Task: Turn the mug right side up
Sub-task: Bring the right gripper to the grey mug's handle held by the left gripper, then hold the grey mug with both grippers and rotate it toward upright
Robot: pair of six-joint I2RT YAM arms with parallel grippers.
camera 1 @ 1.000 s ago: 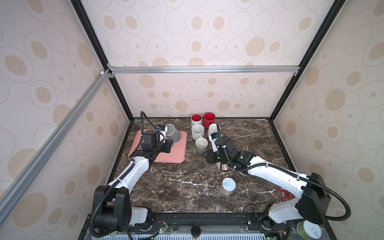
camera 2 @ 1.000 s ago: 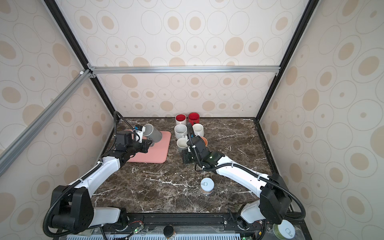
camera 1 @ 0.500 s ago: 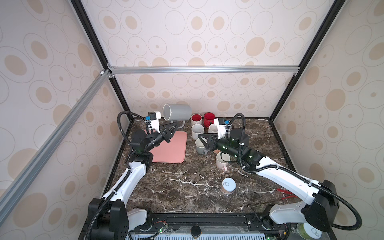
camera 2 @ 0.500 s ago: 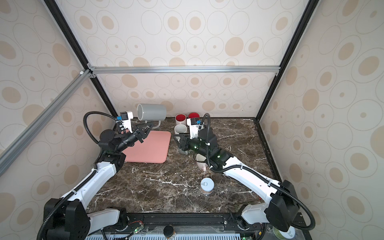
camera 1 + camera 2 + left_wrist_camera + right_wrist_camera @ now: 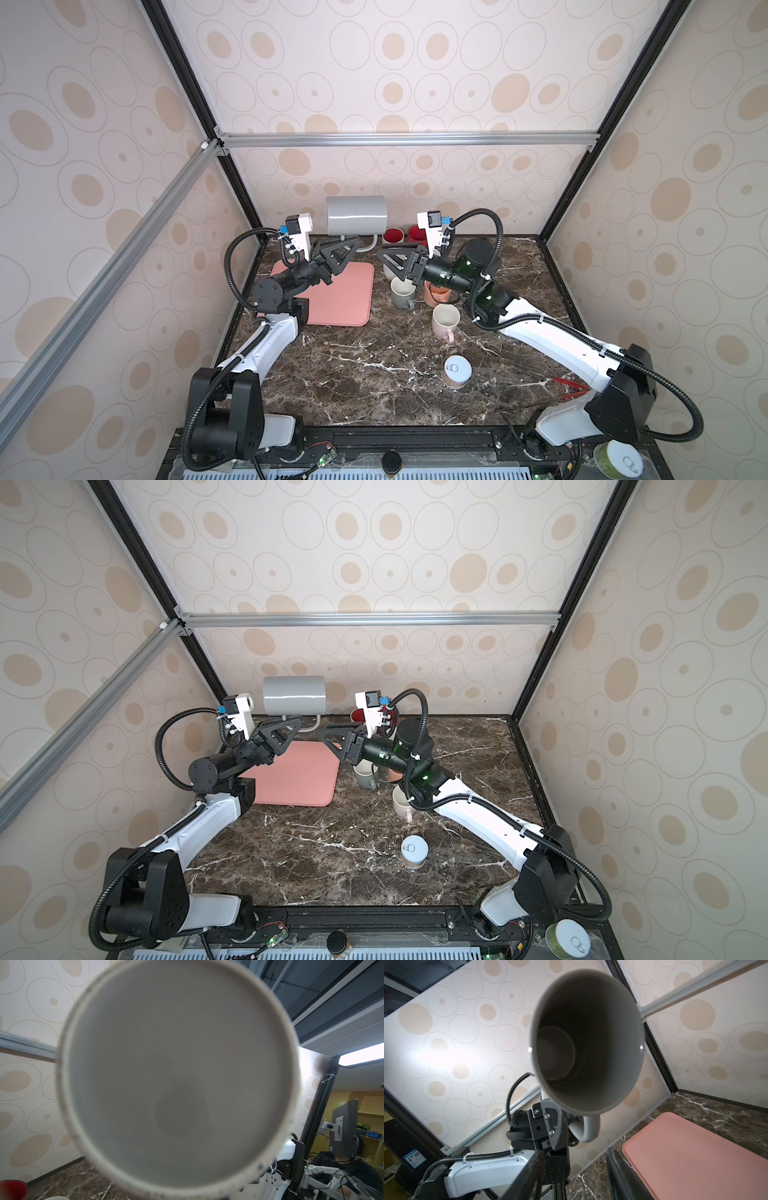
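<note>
A: What does the left gripper (image 5: 354, 246) have?
B: It is clamped tight on the handle (image 5: 589, 1129) of the mug (image 5: 356, 215); the right wrist view shows the jaws pinching the loop.
A: Where is the mug relative to it?
B: Just above its tips, up in the air. The mug (image 5: 294, 695) lies on its side in both top views, grey barrel level, handle hanging down into the grip. Its closed end faces back along the left arm and fills the left wrist view as a blur. Its mouth faces the right gripper (image 5: 384, 257).
A: What is under the left gripper?
B: The pink mat (image 5: 347, 301), well below it.
A: And the right gripper?
B: Its jaws stand apart with nothing between them. The tips point toward the handle, near it but not touching.
A: And beneath it?
B: Several cups (image 5: 402, 291) stand upright on the table (image 5: 374, 382), and two red ones (image 5: 392, 235) are beyond its tips.
</note>
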